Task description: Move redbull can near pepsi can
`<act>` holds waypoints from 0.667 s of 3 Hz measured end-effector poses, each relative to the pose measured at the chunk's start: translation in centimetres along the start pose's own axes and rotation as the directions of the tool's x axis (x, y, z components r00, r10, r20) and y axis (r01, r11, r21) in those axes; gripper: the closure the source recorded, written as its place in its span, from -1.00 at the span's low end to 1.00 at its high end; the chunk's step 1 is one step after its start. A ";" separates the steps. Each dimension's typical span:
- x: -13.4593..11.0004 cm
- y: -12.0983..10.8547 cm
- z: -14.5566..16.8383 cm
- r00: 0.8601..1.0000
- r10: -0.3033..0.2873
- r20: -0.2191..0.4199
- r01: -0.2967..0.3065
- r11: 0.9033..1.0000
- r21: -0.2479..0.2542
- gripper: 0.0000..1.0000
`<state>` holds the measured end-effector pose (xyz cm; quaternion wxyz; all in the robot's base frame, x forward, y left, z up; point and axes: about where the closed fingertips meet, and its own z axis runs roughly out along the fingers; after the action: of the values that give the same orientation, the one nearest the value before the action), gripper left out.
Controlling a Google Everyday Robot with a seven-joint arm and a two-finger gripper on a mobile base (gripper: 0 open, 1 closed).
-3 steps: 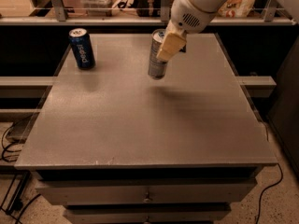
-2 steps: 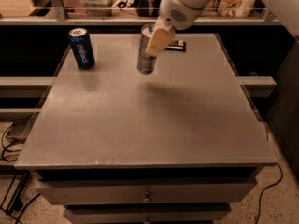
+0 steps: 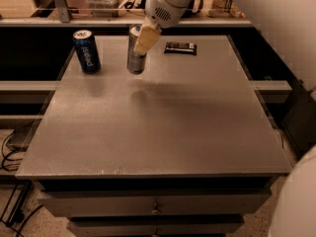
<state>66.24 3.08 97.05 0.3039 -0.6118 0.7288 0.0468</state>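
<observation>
Grey surface, back, just left of centre: redbull can held by the gripper.
Its jaws clasp the can's upper half; the pepsi can stands near, to the left.

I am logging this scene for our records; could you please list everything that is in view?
pepsi can: one, dark blue with a silver top, upright at the table's back left.
redbull can: one, silver and bluish-grey, right of the pepsi can and apart from it, held in the gripper.
flat packet: one, dark, lying at the table's back, right of the redbull can.
table: one, grey top, drawers below.
ledge: one, pale, behind the table, carrying items too unclear to name.
cables: several, dark, on the floor at left.
arm: one, white, reaching in from the top.
gripper: one, beige jaws shut on the redbull can, over the table's back.
</observation>
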 end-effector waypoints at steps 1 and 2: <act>-2.2 -0.6 1.9 1.000 -0.004 0.021 0.004 1.000 -0.011 1.00; -4.3 -1.0 3.6 0.999 -0.017 0.030 0.017 1.000 -0.019 1.00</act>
<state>68.88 8.17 96.57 0.3094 -0.6201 0.7184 0.0603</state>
